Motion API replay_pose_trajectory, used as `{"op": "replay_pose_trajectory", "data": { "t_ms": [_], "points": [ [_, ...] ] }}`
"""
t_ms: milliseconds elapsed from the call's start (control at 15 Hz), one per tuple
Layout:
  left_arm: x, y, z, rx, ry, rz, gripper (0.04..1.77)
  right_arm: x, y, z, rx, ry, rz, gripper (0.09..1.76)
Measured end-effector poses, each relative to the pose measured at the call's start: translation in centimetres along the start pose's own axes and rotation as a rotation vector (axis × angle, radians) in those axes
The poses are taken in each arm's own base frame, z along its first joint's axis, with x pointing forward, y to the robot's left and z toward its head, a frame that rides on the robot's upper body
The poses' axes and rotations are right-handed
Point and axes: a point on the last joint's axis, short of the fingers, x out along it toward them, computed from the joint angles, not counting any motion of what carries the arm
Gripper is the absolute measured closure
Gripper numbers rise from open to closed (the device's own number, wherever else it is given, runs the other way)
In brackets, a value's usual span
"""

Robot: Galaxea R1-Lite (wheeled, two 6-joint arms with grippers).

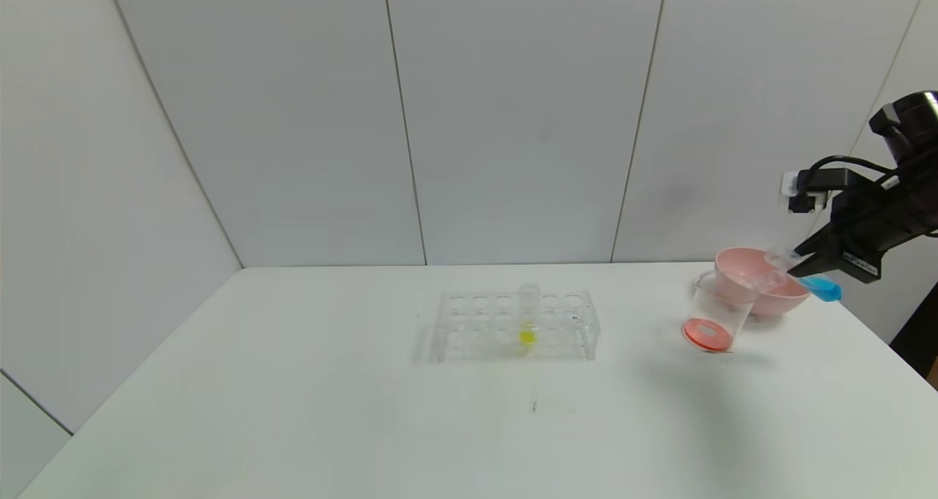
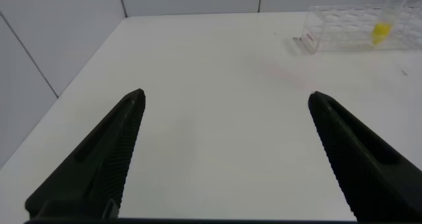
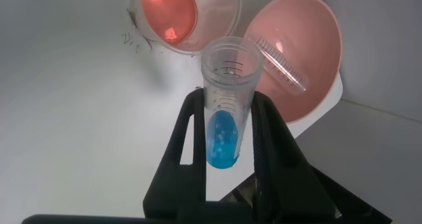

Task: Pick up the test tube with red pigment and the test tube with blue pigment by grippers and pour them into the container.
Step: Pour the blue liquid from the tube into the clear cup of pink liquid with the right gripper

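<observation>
My right gripper [image 1: 802,264] is shut on the test tube with blue pigment [image 1: 824,288], held in the air at the far right. The tube is tilted, with its open mouth toward the pink bowl and beaker and its blue base lower and away from them. The right wrist view shows the tube [image 3: 227,105] between the fingers [image 3: 191,138]. The container [image 1: 714,316] [image 3: 184,13] stands in front of the bowl with red liquid in its bottom. No tube with red liquid shows. My left gripper [image 2: 226,99] is open and empty over bare table, out of the head view.
The pink bowl [image 1: 740,261] [image 3: 316,85] holds an empty clear tube [image 3: 282,64]. A clear rack [image 1: 513,327] [image 2: 343,36] at mid-table holds a yellow-liquid tube [image 1: 527,316] [image 2: 381,29]. The table's back edge runs close behind the bowl.
</observation>
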Motion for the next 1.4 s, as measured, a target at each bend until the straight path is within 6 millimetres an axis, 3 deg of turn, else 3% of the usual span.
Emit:
{"op": "replay_pose_trajectory", "data": {
  "t_ms": [867,1400],
  "points": [
    [0.0,0.0,0.0,0.0,0.0,0.0,0.05,1.9,1.7,2.1,0.003,0.105,0.058,1.37],
    [0.0,0.0,0.0,0.0,0.0,0.0,0.05,2.7,2.6,4.0,-0.058,0.233,-0.011,1.37]
  ]
}}
